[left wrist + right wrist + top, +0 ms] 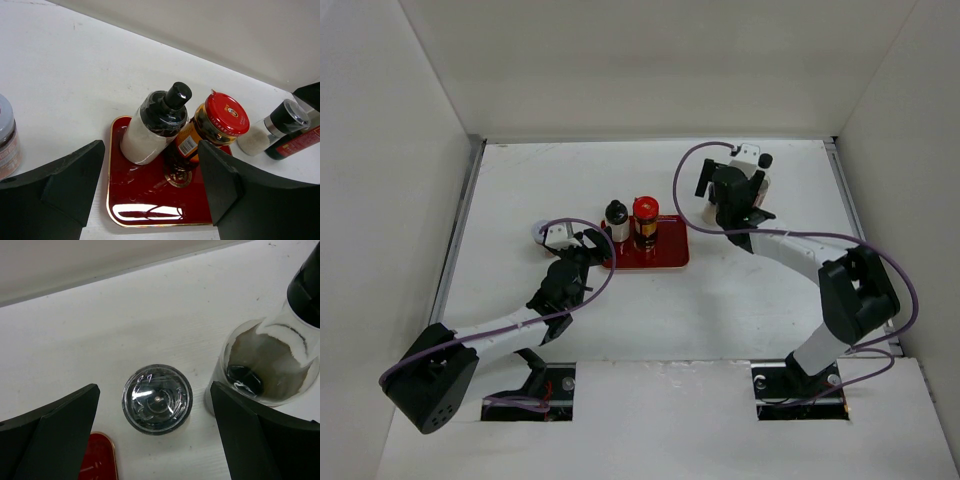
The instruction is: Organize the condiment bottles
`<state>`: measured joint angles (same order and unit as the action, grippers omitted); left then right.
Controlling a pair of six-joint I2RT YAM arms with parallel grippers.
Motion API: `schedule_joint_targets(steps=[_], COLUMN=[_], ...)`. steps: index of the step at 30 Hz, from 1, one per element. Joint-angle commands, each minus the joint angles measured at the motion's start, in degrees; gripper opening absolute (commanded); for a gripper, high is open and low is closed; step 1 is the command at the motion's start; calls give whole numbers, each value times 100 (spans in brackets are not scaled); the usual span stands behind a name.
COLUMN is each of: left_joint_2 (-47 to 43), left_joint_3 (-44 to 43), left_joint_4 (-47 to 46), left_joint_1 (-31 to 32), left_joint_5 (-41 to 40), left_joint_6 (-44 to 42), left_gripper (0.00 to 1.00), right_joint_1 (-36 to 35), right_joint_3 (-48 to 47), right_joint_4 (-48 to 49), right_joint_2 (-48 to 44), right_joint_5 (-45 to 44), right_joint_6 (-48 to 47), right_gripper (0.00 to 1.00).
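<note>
Where the far tray (145, 200) edge runs, bottle (150, 135) meets jar (220, 120) — seemingly.

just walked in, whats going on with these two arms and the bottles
Two robot arms are sorting condiment bottles onto a red tray. A black-capped white bottle and a red-lidded jar stand on it already. The left gripper is open at the tray's edge, holding nothing. The right gripper is open above a clear-topped bottle on the table, beside a black-capped clear bottle, gripping neither. A grey-lidded jar sits off the tray.
</note>
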<state>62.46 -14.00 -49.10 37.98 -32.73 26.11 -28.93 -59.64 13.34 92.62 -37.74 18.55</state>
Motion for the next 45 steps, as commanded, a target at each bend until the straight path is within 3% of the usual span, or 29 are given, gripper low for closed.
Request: schedule_joint_targets(steps=[1,16,19,25,28,36,45], left_joint_2=[-23,-40,-23,3,65,3,-111], left_joint_3=[-50,-50,-24,-42,-33,3,29], left_joint_4=[-258,-258,-302,-301,-311,-311,-284], left_joint_1=[21,29,4,30,-32,-58,-84], left_joint_5=[39,39,39,56,56,-14,-14], left_joint_6=[96,105,105,105,105,122,123], left_gripper=[74,74,74,74,74,74,75], right_joint_1=[58,146,164,138,76,-529,-1198], right_joint_3=[-364,-716,-734,-532,-356,-39,-373], right_joint_4=[-165,-271,-271,220,467,863,942], right_joint_2=[80,801,872,723,407,-332,256], right_joint_5=[12,135,126,56,-84,38,363], right_joint_6=[-115,70,132,0,-184,-247,-44], right_gripper=[100,94,87,58,52,49,49])
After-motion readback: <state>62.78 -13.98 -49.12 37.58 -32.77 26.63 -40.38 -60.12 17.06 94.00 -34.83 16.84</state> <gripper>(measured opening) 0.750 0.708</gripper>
